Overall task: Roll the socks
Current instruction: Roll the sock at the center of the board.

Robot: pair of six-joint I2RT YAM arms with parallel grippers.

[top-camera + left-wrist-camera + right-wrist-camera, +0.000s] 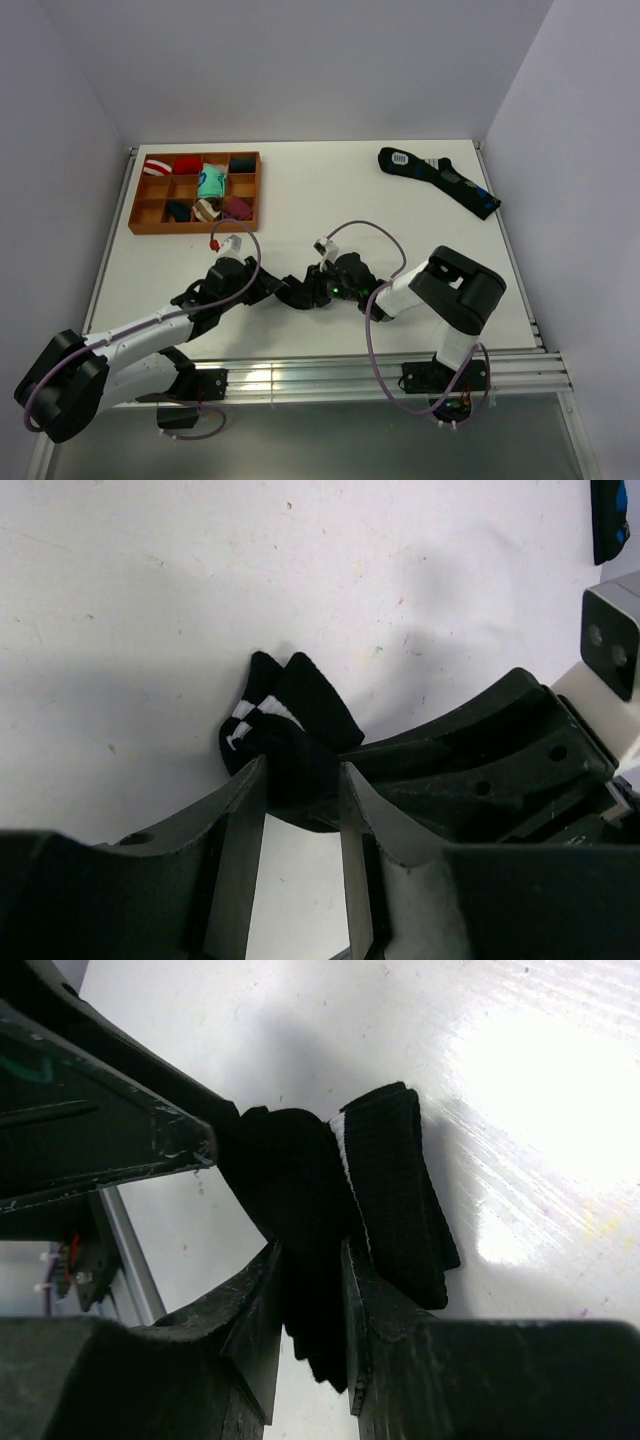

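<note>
The socks [300,294] are a small black bundle on the white table, lying between the two arms near the front edge. In the left wrist view the socks [300,695] show two white cuff stripes, and my left gripper [303,770] is opening, its fingertips apart above the bundle's near end. My right gripper [312,1260] is shut on a black fold of the socks [390,1180], which hangs down between its fingers. From above, the left gripper [283,290] and right gripper [318,290] face each other tip to tip.
A wooden compartment tray [190,230] with several colourful rolled bundles stands at the back left. A longer dark sock with blue marks [440,180] lies at the back right. Metal rails run along the table's near edge.
</note>
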